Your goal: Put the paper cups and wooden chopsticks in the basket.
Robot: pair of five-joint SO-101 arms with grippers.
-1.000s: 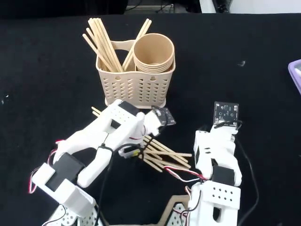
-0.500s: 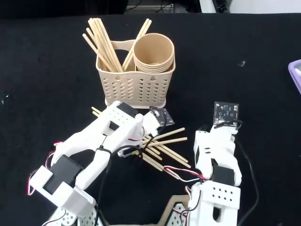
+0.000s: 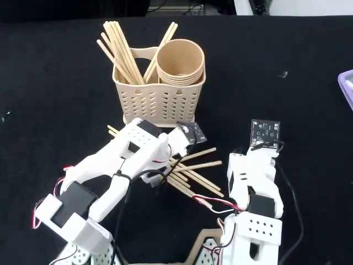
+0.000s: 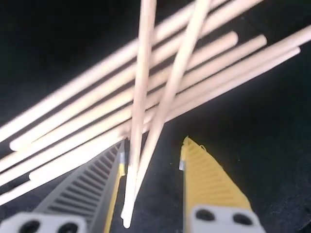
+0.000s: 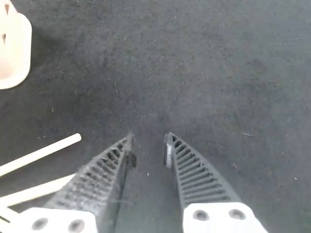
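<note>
Left tool [image 4: 153, 145], with yellow edges on its grey ribbed fingers, is low over the black worktop [image 3: 276, 72] and its jaws are partly open. Two pale wooden chopsticks [image 4: 146, 97] have their ends between the jaws. They rest by one finger, and there is a gap to the other finger, so the tool is not pinching them. These two sticks cross over a loose pile of wooden chopsticks [image 3: 193, 176] that lies flat on the worktop between the two white arms. In the high view the two sticks fan out from the pile toward the right arm. Just behind the left tool stands the beige plastic basket with small holes [image 3: 160, 102]. One side of the basket has a stack of tan paper cups [image 3: 180, 61] standing upright. The other side has a bunch of long wooden chopsticks [image 3: 118, 49] leaning out over the rim. Right tool [image 5: 148, 138] is near the pile, over bare worktop, with its jaws a little open and nothing between them.
</note>
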